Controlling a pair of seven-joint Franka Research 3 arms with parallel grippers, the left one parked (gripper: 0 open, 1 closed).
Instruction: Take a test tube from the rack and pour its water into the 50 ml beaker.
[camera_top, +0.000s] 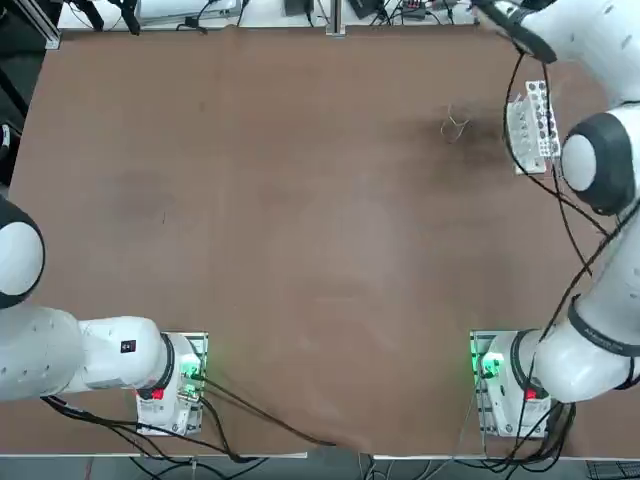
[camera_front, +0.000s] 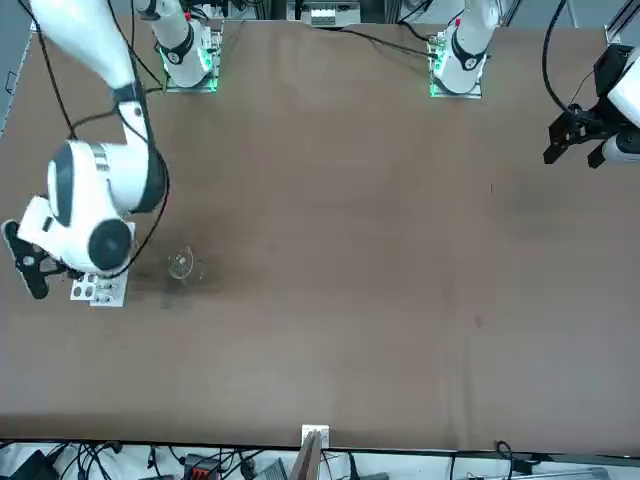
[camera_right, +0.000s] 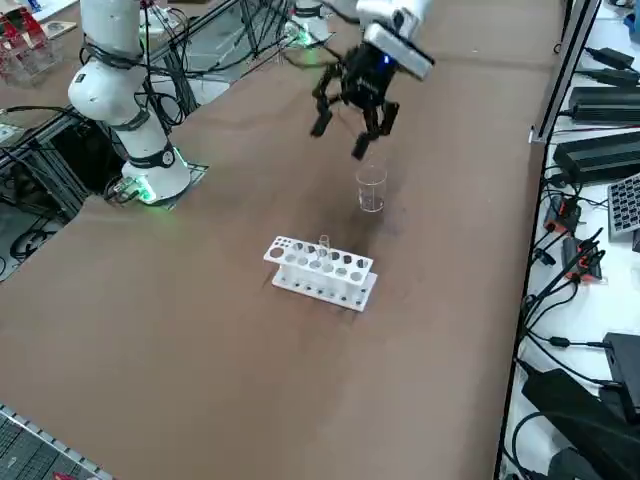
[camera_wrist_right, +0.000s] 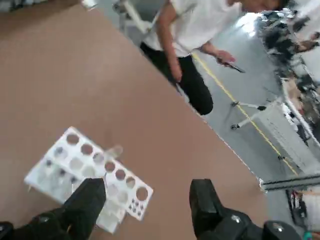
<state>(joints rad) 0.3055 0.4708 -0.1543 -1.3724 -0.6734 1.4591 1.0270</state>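
The white rack (camera_right: 320, 272) lies on the brown table, also seen in the top view (camera_top: 532, 125) and the front view (camera_front: 97, 291). One thin clear test tube (camera_right: 324, 245) stands upright in a rack hole, its rim faint in the wrist view (camera_wrist_right: 114, 152). The small glass beaker (camera_right: 371, 190) stands a short way from the rack (camera_wrist_right: 90, 172), towards the table's middle (camera_top: 456, 125). Any water in the tube cannot be made out. My right gripper (camera_right: 341, 135) hangs open and empty well above the table, near the beaker and rack. Its fingers (camera_wrist_right: 87, 200) frame the rack from above.
A person in a white shirt (camera_wrist_right: 190, 30) stands on the floor beyond the table's right edge. Cables and power units (camera_right: 600, 100) lie along the far edge. The rack sits close to the far right corner; broad bare tabletop (camera_top: 300, 220) stretches to its left.
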